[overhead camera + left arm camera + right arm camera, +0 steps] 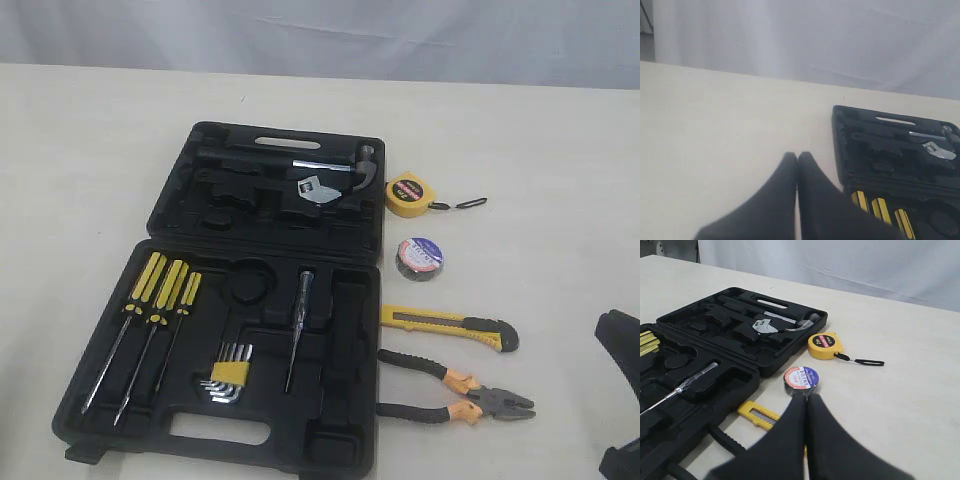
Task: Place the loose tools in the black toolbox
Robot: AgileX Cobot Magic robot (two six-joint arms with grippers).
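Note:
The black toolbox (pixel 350 300) lies open on the table, also in the left wrist view (pixel 840 145) and the right wrist view (pixel 815 320). To its right lie the yellow tape measure (pixel 408 194) (pixel 823 345), the black tape roll (pixel 419 257) (pixel 801 379), the yellow-black utility knife (pixel 450 326) (pixel 758 413) and the pliers (pixel 455 388). My right gripper (pixel 806 397) is shut and empty, raised short of the tape roll; in the exterior view only its dark body (pixel 622 345) shows. My left gripper (pixel 797 156) is shut and empty, left of the toolbox.
Three yellow-and-black screwdrivers (pixel 155 295), hex keys (pixel 228 378) and a tester screwdriver (pixel 297 330) sit in the near half. A hammer (pixel 340 165) and wrench (pixel 312 191) sit in the far half. A white backdrop (pixel 320 30) closes the far table edge.

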